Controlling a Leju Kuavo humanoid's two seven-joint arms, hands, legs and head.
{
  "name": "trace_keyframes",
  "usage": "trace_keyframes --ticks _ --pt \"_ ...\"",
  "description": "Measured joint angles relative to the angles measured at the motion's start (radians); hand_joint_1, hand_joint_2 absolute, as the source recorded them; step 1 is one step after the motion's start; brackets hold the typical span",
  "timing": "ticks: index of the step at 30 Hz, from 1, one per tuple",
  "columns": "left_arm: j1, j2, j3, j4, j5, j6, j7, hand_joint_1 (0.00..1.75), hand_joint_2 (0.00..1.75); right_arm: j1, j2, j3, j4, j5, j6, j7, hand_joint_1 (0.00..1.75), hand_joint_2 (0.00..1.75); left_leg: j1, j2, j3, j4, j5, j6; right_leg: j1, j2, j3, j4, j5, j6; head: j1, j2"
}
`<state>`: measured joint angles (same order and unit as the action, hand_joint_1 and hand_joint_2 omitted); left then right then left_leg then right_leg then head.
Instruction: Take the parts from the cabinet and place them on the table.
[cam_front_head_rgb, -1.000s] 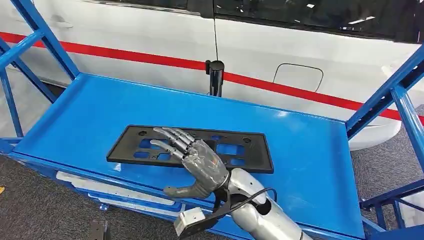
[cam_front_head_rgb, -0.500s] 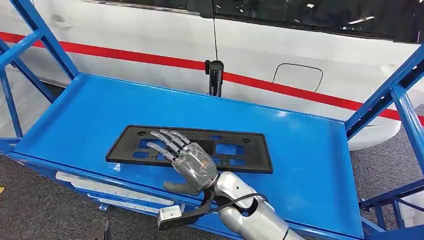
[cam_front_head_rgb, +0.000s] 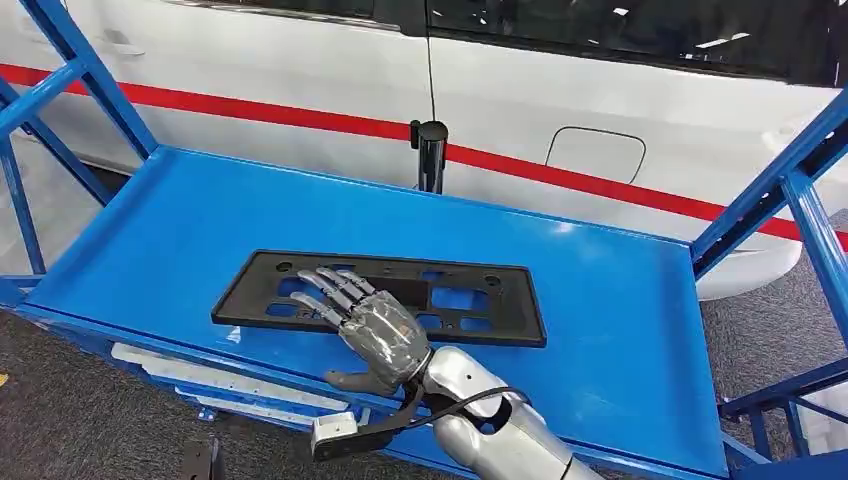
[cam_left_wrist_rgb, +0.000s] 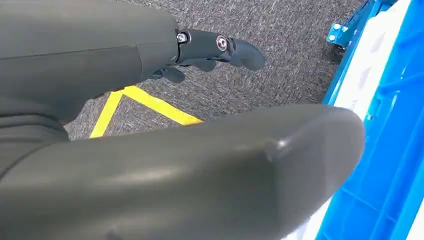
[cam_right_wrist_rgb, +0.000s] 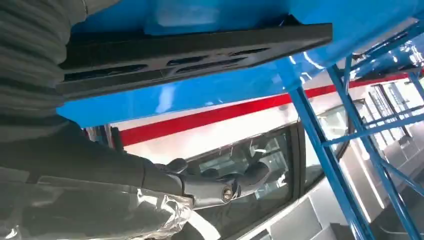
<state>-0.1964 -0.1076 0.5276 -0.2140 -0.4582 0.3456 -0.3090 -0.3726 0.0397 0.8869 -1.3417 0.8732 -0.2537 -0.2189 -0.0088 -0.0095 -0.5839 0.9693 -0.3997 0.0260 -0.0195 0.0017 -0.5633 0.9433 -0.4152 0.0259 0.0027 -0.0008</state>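
A flat black plastic plate holder (cam_front_head_rgb: 470, 300) with cut-outs lies on the blue shelf (cam_front_head_rgb: 180, 230) of the cabinet. My right hand (cam_front_head_rgb: 365, 325) hovers over the holder's near edge, palm down, fingers spread and pointing away to the left, holding nothing. From the right wrist camera the holder (cam_right_wrist_rgb: 200, 45) appears as a long dark bar against the blue shelf, with my right hand's fingers (cam_right_wrist_rgb: 215, 182) apart from it. My left hand (cam_left_wrist_rgb: 210, 47) hangs beside the cabinet over the floor, fingers loosely extended and empty.
Blue frame struts (cam_front_head_rgb: 790, 170) rise at both sides of the shelf. A white car body with a red stripe (cam_front_head_rgb: 560, 170) stands close behind, and a black post (cam_front_head_rgb: 431, 152) stands at the shelf's far edge. Grey carpet with a yellow line (cam_left_wrist_rgb: 150, 102) lies below.
My right hand has moved down and slightly left, staying over the near edge of the holder. The holder has not moved.
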Motion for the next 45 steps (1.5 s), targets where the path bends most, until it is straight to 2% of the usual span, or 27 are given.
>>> trace_keyframes --ticks 6,11,20,27,45 --pt "0.000 0.000 0.000 0.000 0.000 0.001 -0.001 0.00 0.00 -0.007 0.003 0.007 0.021 0.110 -0.005 0.082 0.00 1.75 0.000 0.000 0.000 0.000 0.000 0.000 0.000 0.000 0.000 0.000 0.000 0.000 0.000 0.000" --pt "0.000 0.000 0.000 0.000 0.000 0.002 -0.001 0.00 0.00 -0.010 0.008 0.010 0.045 0.131 -0.010 0.098 0.00 1.75 0.000 0.000 0.000 0.000 0.000 0.000 0.000 0.000 0.000 0.000 0.000 0.000 0.000 0.000" --pt "0.000 0.000 0.000 0.000 -0.009 0.003 -0.006 0.00 0.00 -0.014 0.014 0.011 0.104 0.372 -0.127 0.262 0.00 1.75 0.000 0.000 0.000 0.000 0.000 0.000 0.000 0.000 0.000 0.000 0.000 0.000 0.000 0.000" --pt "0.000 -0.002 0.000 0.000 -0.011 0.007 -0.002 0.00 0.00 -0.014 0.019 0.009 0.136 0.473 -0.145 0.337 0.00 1.75 0.000 0.000 0.000 0.000 0.000 0.000 0.000 0.000 0.000 0.000 0.000 0.000 0.000 0.000" --pt "0.003 -0.002 0.000 0.000 -0.014 0.012 -0.003 0.00 0.00 -0.009 0.037 -0.004 0.183 0.639 -0.137 0.451 0.00 1.75 0.000 0.000 0.000 0.000 0.000 0.000 0.000 0.000 0.000 0.000 0.000 0.000 0.000 0.000"
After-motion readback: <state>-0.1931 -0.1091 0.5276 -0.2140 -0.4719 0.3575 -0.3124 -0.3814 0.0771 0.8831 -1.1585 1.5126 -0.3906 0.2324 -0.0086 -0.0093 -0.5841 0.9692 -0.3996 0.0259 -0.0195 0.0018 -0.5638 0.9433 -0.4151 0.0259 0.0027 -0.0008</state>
